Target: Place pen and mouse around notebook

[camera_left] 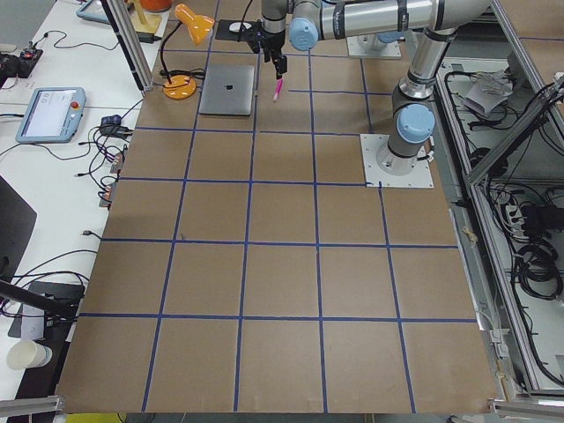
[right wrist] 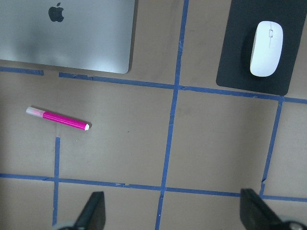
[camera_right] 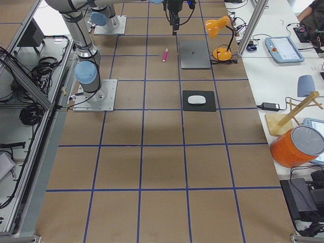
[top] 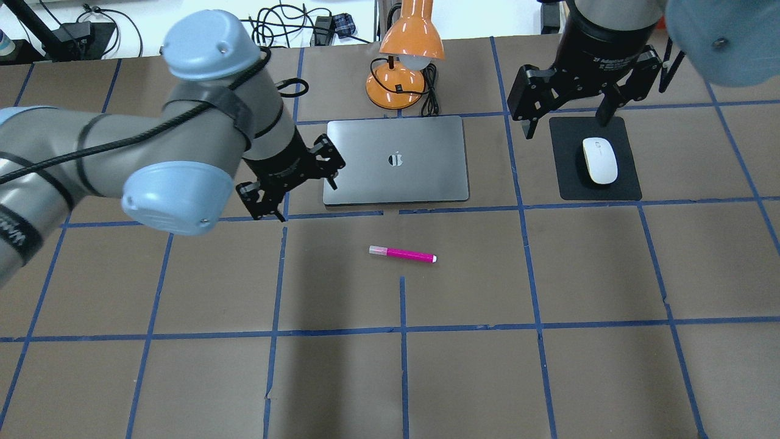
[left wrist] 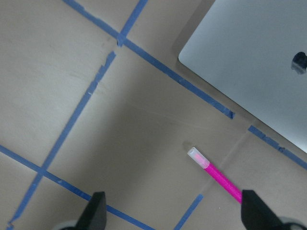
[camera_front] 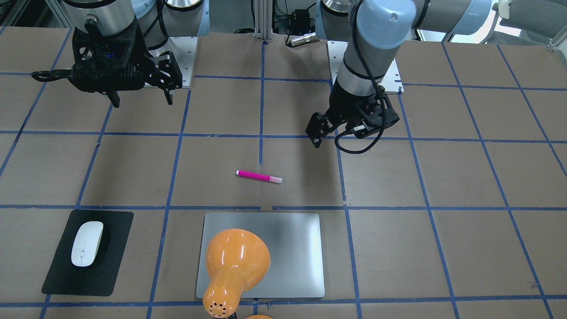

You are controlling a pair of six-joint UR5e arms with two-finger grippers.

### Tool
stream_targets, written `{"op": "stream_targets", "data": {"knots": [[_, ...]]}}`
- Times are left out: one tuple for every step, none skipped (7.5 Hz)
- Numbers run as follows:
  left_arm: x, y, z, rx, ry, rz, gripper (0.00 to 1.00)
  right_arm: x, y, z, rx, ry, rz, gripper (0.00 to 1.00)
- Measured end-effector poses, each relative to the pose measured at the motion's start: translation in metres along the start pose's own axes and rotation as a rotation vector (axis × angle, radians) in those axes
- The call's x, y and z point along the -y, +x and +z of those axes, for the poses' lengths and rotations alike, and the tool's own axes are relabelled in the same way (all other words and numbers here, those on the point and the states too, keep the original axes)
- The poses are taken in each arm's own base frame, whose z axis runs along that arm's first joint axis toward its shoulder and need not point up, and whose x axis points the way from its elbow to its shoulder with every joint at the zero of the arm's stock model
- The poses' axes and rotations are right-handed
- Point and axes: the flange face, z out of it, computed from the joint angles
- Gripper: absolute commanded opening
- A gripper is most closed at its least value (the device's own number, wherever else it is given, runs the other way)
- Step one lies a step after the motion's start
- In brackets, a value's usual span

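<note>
The magenta pen point(top: 402, 254) lies flat on the table a little in front of the silver notebook point(top: 365, 164), apart from it, pale cap toward my left side. The white mouse point(top: 599, 160) rests on a black mat point(top: 570, 180) to the notebook's right. My left gripper point(top: 304, 196) hangs open by the notebook's near-left corner; its wrist view shows the pen point(left wrist: 216, 175) low between the spread fingertips and the notebook point(left wrist: 249, 62) above. My right gripper point(top: 567, 125) is open above the bare table to the left of the mat, holding nothing. The right wrist view shows the pen point(right wrist: 58, 118), mouse point(right wrist: 266, 49) and notebook point(right wrist: 72, 38).
An orange desk lamp point(top: 408, 49) with its cord stands just behind the notebook; in the front-facing view its shade point(camera_front: 237, 261) covers part of the notebook point(camera_front: 292, 248). Blue tape lines grid the brown table. Cables and devices lie beyond the far edge.
</note>
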Motion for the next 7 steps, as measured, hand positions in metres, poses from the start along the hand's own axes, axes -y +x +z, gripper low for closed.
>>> {"op": "stream_targets", "data": {"knots": [[0.008,-0.020,-0.020,0.000,0.005,0.123,1.00,0.006,-0.003,0.007,0.005,-0.012,0.010,1.00],[0.016,-0.030,-0.039,0.004,0.001,0.224,1.00,0.012,-0.003,0.014,0.005,-0.025,0.028,1.00],[0.023,-0.031,-0.056,0.005,-0.001,0.288,1.00,0.015,-0.002,0.018,-0.001,-0.032,0.041,1.00],[0.027,-0.029,-0.067,0.007,-0.009,0.330,1.00,0.015,0.002,0.021,-0.005,-0.035,0.049,1.00],[0.027,-0.028,-0.070,0.010,-0.019,0.353,1.00,0.014,0.005,0.023,-0.007,-0.040,0.058,1.00],[0.024,-0.029,-0.073,0.013,-0.023,0.364,1.00,0.014,0.006,0.024,-0.008,-0.044,0.067,1.00],[0.020,-0.031,-0.074,0.024,-0.021,0.371,1.00,0.014,0.007,0.025,-0.008,-0.046,0.071,1.00]]}}
